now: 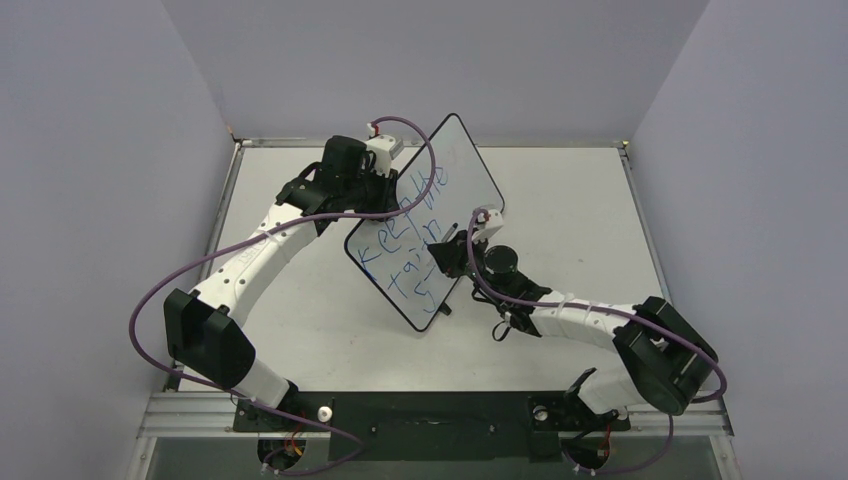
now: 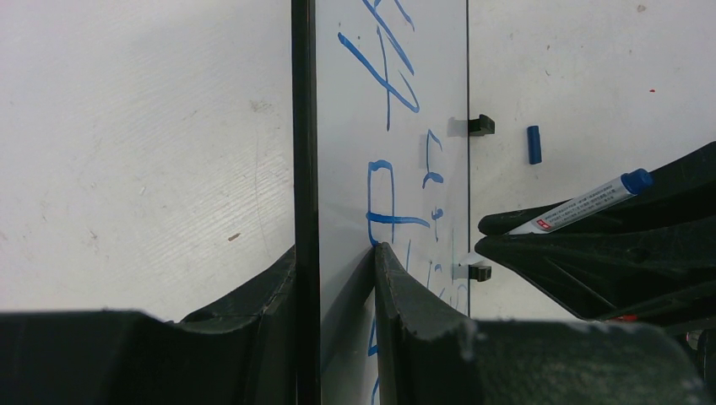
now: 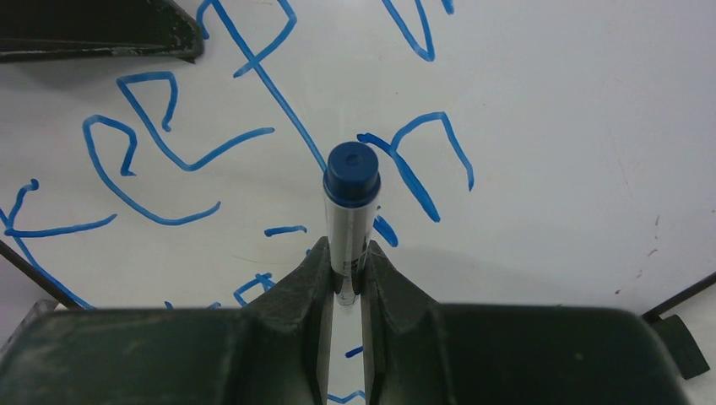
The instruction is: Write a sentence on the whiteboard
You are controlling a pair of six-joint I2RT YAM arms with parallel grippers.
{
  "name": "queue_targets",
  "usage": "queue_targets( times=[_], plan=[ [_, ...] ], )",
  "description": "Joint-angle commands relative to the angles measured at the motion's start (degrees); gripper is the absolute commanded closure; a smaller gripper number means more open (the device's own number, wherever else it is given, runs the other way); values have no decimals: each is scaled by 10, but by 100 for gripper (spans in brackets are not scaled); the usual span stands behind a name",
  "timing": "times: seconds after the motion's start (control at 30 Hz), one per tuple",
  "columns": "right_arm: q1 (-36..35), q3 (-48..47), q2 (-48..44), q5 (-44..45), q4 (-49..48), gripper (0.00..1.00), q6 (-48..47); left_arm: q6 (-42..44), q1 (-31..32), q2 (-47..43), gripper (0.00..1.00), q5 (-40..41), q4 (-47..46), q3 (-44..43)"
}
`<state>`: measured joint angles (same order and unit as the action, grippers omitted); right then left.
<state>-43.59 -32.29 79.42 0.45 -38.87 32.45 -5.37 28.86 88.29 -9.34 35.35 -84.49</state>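
From above, the whiteboard stands tilted at the tabletop's centre, with the sentence facing the right arm. The left wrist view shows the left tool clamping the board's edge and a loose blue cap. The right wrist view shows the right tool closed on the marker.

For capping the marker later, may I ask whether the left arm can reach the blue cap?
Probably not: the left gripper holds the whiteboard, and the cap lies beyond it.
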Motion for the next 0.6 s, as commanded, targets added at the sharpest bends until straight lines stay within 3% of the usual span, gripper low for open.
queue_targets(
  times=[0.0, 0.57],
  plan=[
    [-3, -28, 17, -18, -56, 100, 18, 48, 22, 14, 100, 18, 24, 28],
    [-2, -5, 55, -11, -67, 100, 29, 49, 22, 13, 100, 21, 25, 28]
  ],
)
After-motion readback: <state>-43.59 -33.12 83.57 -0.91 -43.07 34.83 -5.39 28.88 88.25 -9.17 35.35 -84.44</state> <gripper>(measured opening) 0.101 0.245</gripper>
